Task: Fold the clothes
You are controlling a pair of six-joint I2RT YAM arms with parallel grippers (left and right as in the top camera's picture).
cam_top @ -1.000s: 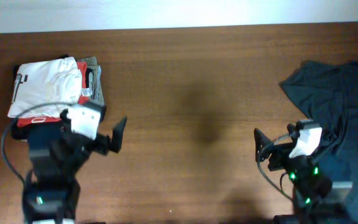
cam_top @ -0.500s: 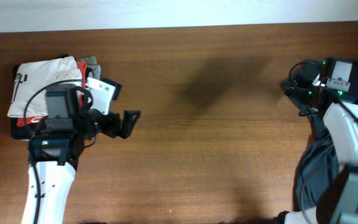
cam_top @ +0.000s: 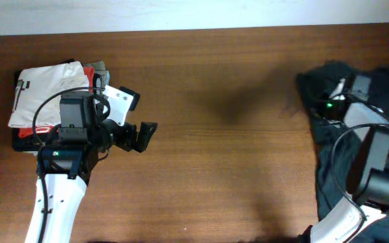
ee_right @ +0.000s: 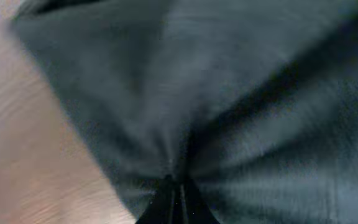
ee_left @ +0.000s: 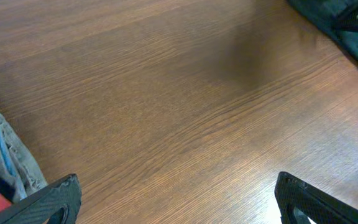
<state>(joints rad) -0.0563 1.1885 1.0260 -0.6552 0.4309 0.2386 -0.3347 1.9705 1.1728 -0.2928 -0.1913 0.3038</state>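
1. My left gripper [ee_left: 179, 205] is released: in the left wrist view its two fingertips sit far apart at the bottom corners, with only bare table [ee_left: 166, 93] between them. It holds nothing.
2. My right gripper [ee_right: 173, 200] looks clenched on the T-shirt [ee_right: 260, 93]. In the right wrist view, dark fabric gathers in folds down to the fingertips, which are together. That view is blurred, so I can't tell how much cloth is pinched.
3. From overhead, the T-shirt [cam_top: 326, 145] lies rumpled at the right end of the table, running off the right side of the frame. My right arm is stretched over it. I can't see any white lettering from here.
4. At the left end there is a stack of folded clothes, with a white garment [cam_top: 46, 91] on top and a red-orange garment [cam_top: 26, 131] showing beneath it. A grey piece [cam_top: 103, 71] shows at the stack's right side. My left arm's wrist overlaps the stack's near right corner.
5. Between the stack and the T-shirt's left edge is a wide stretch of brown wood. The left gripper hangs over its left part, well apart from the T-shirt.
6. The table's far edge runs along the top of the overhead view, with a pale strip beyond it.
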